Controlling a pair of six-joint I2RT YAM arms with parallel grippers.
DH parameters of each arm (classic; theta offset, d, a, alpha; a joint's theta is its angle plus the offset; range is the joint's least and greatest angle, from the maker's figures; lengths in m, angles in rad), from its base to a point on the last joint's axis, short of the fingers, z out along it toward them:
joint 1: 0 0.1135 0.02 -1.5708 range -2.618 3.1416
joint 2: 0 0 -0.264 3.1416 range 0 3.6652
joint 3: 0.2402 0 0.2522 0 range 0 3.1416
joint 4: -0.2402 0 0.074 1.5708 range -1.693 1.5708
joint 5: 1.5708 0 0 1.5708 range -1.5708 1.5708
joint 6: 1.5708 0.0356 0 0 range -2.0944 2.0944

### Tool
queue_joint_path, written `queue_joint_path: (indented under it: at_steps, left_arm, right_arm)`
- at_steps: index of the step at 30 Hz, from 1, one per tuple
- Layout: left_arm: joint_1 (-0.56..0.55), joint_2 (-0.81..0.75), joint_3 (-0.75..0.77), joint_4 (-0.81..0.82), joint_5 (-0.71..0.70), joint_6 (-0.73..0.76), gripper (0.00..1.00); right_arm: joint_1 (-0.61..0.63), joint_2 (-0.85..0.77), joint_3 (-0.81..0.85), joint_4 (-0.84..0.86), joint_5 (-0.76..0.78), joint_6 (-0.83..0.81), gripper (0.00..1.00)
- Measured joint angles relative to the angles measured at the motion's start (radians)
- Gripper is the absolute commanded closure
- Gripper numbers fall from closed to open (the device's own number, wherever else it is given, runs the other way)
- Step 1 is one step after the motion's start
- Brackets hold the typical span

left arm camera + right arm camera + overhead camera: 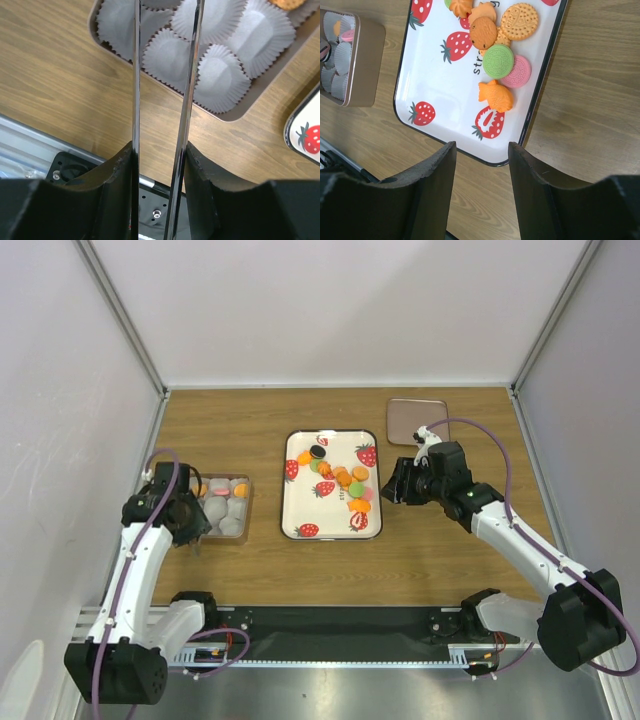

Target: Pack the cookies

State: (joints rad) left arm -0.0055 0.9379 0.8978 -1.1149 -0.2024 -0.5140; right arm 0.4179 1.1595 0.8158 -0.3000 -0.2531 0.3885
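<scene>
The cookies (345, 480) lie in a loose pile across the middle of a white strawberry-print tray (300, 495). The right wrist view shows a green one (499, 60), a pink one (517, 72) and orange ones (496, 96). My right gripper (481, 147) is open and empty, above the tray's near right corner (395, 483). My left gripper (160, 147) is shut on metal tongs (136, 100), whose two blades stand apart over the paper cups (220, 80) of a packing box (225, 505). A few cookies lie in the box's far cups.
A flat metal lid (416, 420) lies at the back right of the table. The box's right rim sits close to the tray's left edge (305, 135). White walls close in both sides.
</scene>
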Motion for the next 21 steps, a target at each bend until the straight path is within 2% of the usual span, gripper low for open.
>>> queue_joint_path:
  at_steps: [21]
  left_arm:
    - [0.032,-0.018,-0.002,0.007,0.001,0.0,0.51]
  right_arm:
    - [0.002,0.0,0.0,0.0,0.001,0.0,0.49]
